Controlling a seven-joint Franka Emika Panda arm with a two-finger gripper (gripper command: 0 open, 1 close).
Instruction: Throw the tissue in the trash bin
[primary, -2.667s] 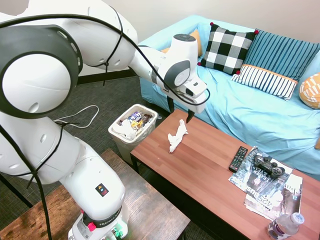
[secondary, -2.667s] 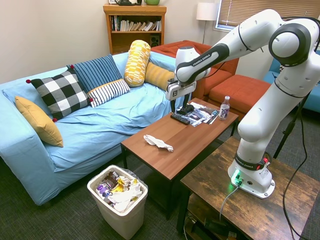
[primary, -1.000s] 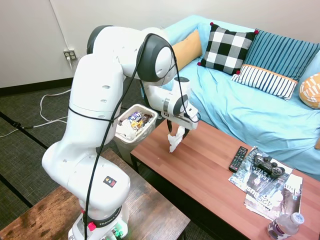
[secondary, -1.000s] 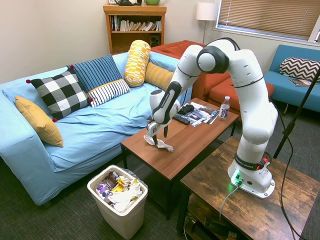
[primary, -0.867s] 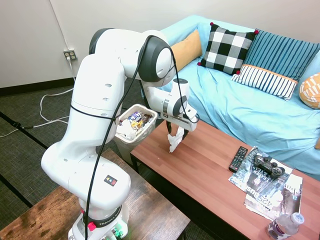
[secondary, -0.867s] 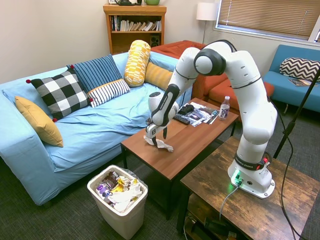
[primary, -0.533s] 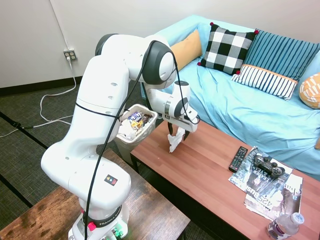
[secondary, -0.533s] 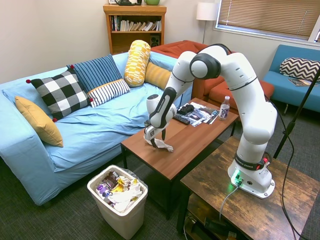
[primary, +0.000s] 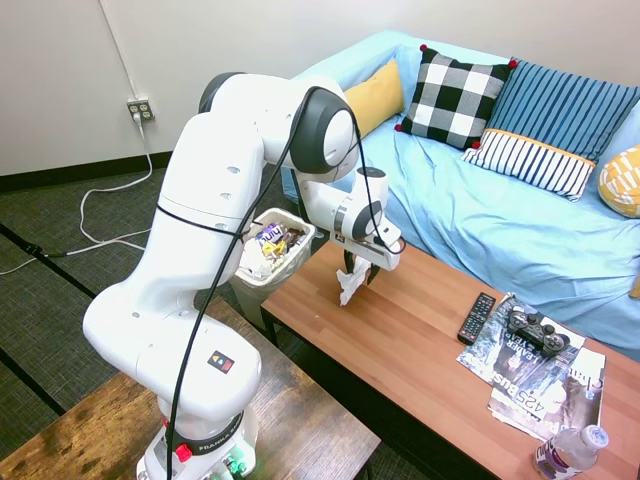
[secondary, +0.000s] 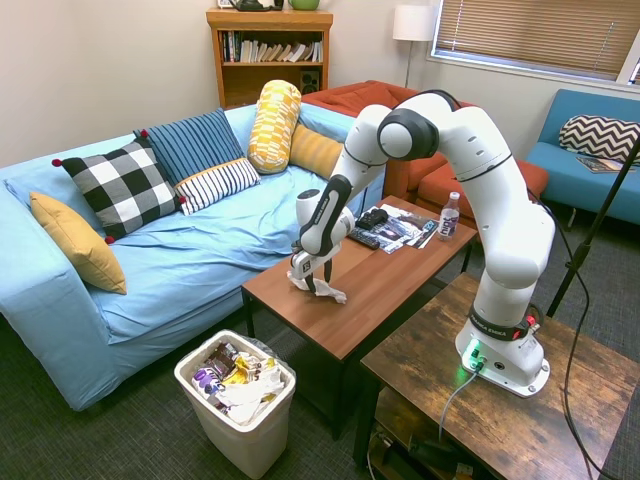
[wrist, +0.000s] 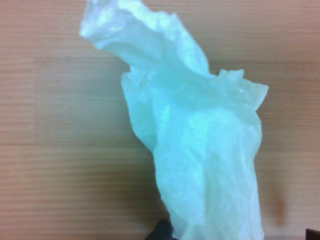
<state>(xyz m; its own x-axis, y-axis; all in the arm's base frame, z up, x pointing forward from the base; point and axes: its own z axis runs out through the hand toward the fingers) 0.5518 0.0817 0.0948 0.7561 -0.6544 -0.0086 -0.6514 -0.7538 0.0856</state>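
Note:
The crumpled white tissue (primary: 347, 289) lies on the brown coffee table (primary: 420, 350) near its end by the trash bin, and it fills the wrist view (wrist: 200, 150). My gripper (primary: 358, 274) is down over the tissue's upper end, open, with a finger on each side of it. From the other side the gripper (secondary: 312, 281) stands just above the tissue (secondary: 327, 292). The white trash bin (primary: 246, 288) stands on the carpet beside the table end, full of wrappers and paper; its wall (secondary: 238, 440) shows below the table corner.
A remote (primary: 477, 317), a game controller (primary: 535, 330), magazines (primary: 545, 390) and a water bottle (primary: 570, 452) sit at the table's far end. The blue sofa (primary: 520, 230) with pillows runs along the table's far side. A dark wooden stand (secondary: 500, 420) lies alongside.
The arm came down from above the table to the tissue, and over the last second the gripper settled lower around its top. The tissue still lies on the table.

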